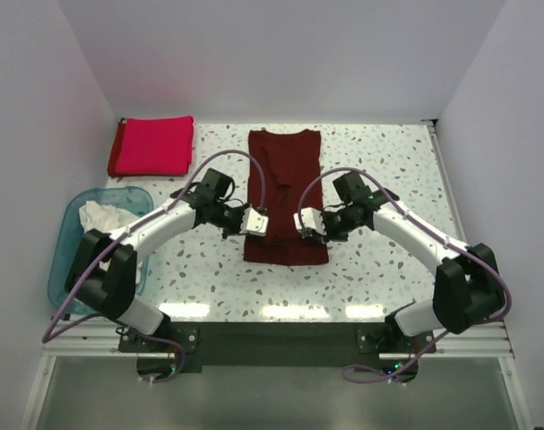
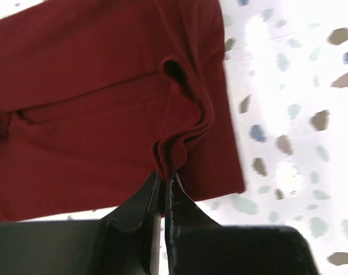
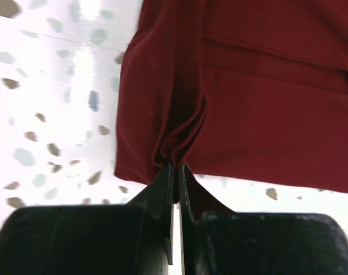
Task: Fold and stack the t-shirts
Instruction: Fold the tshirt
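Top external view: soft, light, limp dark maroon t-shirt (image 1: 285, 170), folded into a long strip at centre of table (image 1: 388, 179), left gripper (image 2: 164, 175) and right gripper (image 3: 175, 166) each clamped on bunched edge cloth. Likely slips unless gripped through doubled layers.

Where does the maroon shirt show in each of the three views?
Top: maroon shirt lies mid-table, a long folded strip.
Left wrist: fills the upper left, a fold pinched in the left tool.
Right wrist: fills the upper right, a fold pinched in the right tool.
Shared landmark: the speckled table.
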`<action>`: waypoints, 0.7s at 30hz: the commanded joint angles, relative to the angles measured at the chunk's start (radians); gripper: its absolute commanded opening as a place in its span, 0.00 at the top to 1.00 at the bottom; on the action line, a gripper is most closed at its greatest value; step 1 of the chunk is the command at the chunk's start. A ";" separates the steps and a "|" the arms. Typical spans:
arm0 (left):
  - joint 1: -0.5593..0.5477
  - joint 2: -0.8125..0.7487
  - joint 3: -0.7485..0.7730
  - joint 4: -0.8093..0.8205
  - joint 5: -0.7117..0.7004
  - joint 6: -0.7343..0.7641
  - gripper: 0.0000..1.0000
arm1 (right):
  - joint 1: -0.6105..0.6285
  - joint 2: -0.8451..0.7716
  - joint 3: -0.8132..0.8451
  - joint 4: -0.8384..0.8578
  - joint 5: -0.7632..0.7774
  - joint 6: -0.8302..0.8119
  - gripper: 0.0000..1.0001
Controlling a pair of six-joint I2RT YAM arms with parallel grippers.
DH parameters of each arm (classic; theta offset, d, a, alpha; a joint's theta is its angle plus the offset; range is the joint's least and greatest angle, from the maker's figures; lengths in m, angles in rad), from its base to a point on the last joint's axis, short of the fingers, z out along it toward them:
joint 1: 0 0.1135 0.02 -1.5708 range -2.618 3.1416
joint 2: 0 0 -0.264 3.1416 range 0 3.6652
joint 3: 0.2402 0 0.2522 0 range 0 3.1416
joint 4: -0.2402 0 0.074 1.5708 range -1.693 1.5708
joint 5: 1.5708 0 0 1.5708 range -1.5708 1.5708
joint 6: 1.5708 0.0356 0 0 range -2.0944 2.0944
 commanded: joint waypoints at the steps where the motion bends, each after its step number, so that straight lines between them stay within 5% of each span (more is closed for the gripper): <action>1: 0.051 0.085 0.115 0.027 0.032 0.063 1.00 | -0.043 0.095 0.103 0.022 -0.051 -0.095 1.00; 21: 0.205 0.630 0.718 -0.098 0.037 0.158 1.00 | -0.176 0.669 0.701 -0.062 -0.070 -0.198 1.00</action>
